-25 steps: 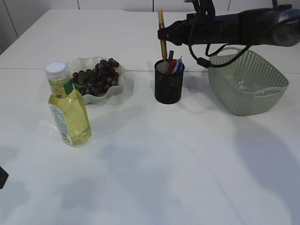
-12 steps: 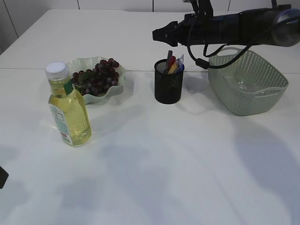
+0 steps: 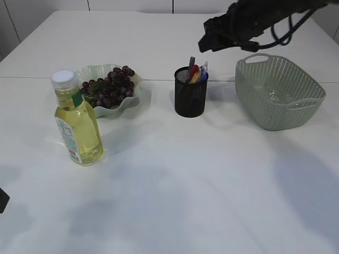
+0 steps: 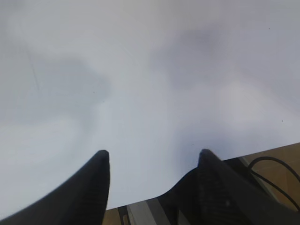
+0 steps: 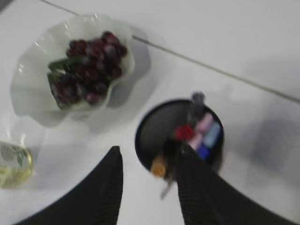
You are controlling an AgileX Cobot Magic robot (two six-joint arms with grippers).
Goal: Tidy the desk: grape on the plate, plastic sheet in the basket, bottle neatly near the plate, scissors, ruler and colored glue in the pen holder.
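Right end effector (image 5: 147,164): open, empty, above pen holder (image 3: 190,95)
Left end effector (image 4: 152,157): open, empty, over bare surface (image 4: 140,70)
Grapes (image 3: 108,87): on plate (image 3: 87,71), far left

Dark grapes (image 3: 108,87) heaped on wavy plate (image 3: 127,100), yellow bottle (image 3: 77,120) upright nearby, pen holder (image 3: 190,95) holding seemingly glue sticks

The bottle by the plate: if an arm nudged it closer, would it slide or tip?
The bottle stands upright and looks nearly full of yellow liquid, so it is probably heavy for its size and fairly steady. A push near the white cap could tip it; low on the body it would more likely slide on the smooth table. The rounded plastic may be slippery.
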